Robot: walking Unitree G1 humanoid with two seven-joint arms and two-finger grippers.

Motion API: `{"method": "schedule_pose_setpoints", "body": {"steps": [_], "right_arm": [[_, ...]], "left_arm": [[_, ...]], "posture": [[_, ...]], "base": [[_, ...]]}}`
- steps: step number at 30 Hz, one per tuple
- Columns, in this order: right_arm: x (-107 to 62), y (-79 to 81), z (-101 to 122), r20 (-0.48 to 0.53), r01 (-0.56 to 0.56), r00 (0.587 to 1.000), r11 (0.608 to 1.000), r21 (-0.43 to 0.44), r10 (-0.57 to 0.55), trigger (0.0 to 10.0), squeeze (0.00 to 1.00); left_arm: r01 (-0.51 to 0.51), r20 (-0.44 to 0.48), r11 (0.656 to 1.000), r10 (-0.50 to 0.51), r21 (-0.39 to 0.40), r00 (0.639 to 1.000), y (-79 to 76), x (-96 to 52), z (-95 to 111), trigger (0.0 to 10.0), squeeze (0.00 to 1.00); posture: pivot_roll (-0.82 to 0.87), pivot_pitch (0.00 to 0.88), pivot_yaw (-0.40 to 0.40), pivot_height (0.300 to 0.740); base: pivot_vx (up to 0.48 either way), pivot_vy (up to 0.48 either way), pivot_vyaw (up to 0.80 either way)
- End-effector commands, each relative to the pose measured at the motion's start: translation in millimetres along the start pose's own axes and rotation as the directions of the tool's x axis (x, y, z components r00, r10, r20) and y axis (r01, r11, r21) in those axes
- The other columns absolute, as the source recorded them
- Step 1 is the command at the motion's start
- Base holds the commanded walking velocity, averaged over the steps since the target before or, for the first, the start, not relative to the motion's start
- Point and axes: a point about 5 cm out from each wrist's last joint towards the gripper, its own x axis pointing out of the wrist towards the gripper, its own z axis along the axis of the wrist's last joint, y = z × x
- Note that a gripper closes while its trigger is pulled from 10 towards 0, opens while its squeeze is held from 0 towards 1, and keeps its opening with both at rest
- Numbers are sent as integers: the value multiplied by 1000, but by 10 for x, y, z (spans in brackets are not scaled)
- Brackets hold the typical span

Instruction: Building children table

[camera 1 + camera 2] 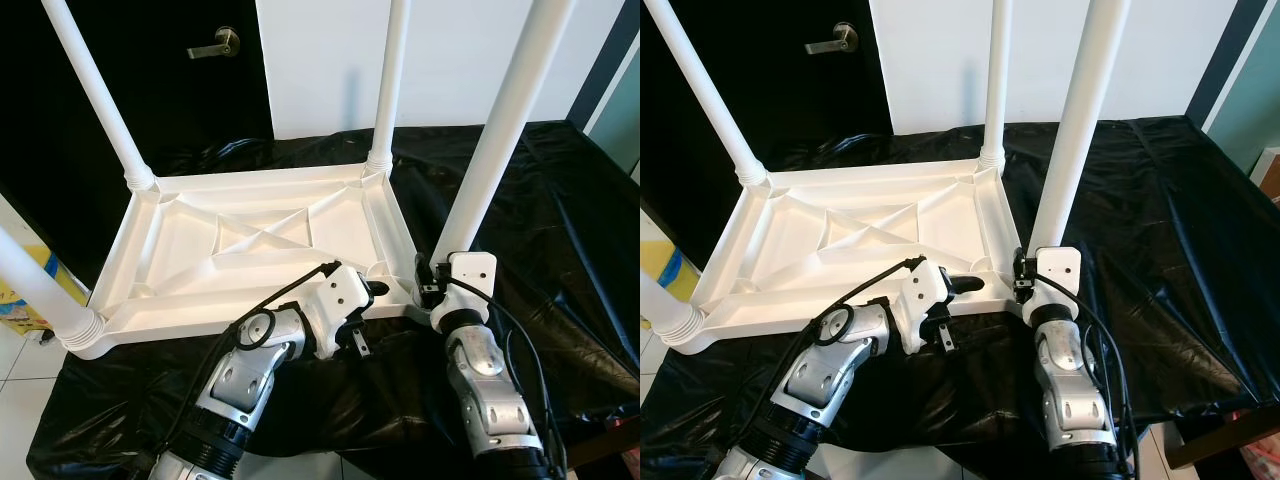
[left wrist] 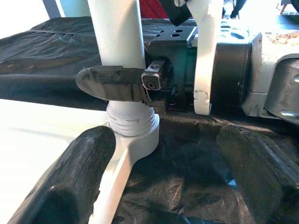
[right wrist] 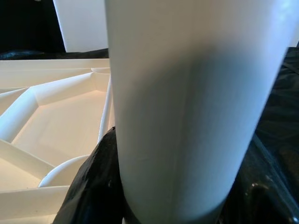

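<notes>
- The white table top [image 1: 250, 240] lies upside down on a black cover [image 1: 560, 220], with its ribs facing up.
- Four white legs stand up from its corners: the far-left leg [image 1: 95, 90], the far-right leg [image 1: 388, 80], the near-left leg [image 1: 40, 290] and the near-right leg [image 1: 500, 130].
- The right gripper [image 1: 432, 272] is closed around the base of the near-right leg, just above its socket; in the right wrist view the leg stands tight between the black fingers [image 3: 93, 182].
- The left gripper [image 1: 372, 290] rests at the near edge of the table top, just beside that same corner. Its fingers [image 2: 70, 182] are spread wide and hold nothing.
- A dark door with a metal handle [image 1: 215, 43] is behind the table.
</notes>
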Motion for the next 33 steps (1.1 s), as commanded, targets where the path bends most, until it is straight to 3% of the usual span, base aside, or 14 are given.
{"method": "schedule_pose_setpoints", "body": {"steps": [1, 14, 15, 16, 29, 33], "right_arm": [[-101, -37, -232, -133, 51, 990, 999, 4, -50, 10000, 0], [-117, 61, -177, -89, 41, 995, 999, -12, -42, 10000, 20], [-116, 53, -166, -81, 41, 996, 999, -23, -43, 10000, 624], [-117, 47, -157, -73, 31, 997, 999, -20, -33, 10000, 1000], [-97, -72, -90, -17, -59, 998, 998, -29, 58, 10000, 1000], [-117, -208, -40, 11, -176, 984, 984, -27, 176, 10000, 1000]], "left_arm": [[-57, -1, 998, 57, -10, 998, 7, -11, -16, 10000, 0], [-66, -4, 998, 66, -6, 998, 35, -34, -14, 10000, 0], [-69, -3, 998, 69, -6, 998, 41, -33, -9, 10000, 0], [-75, -1, 997, 75, -4, 997, 49, -30, -6, 10000, 0], [-86, 6, 996, 86, 7, 996, 94, -17, 26, 10000, 0], [-80, 4, 997, 80, 11, 997, 93, -20, 22, 10000, 0]], "posture": [[-151, 0, 18, 740], [-149, 7, 20, 740], [-148, 5, 19, 740], [-147, 3, 16, 740], [-150, 0, 23, 740], [-155, 0, 30, 740]], "base": [[0, 0, 0], [0, 0, 0], [0, 0, 0], [0, 0, 0], [0, 0, 0], [0, 0, 0]]}}
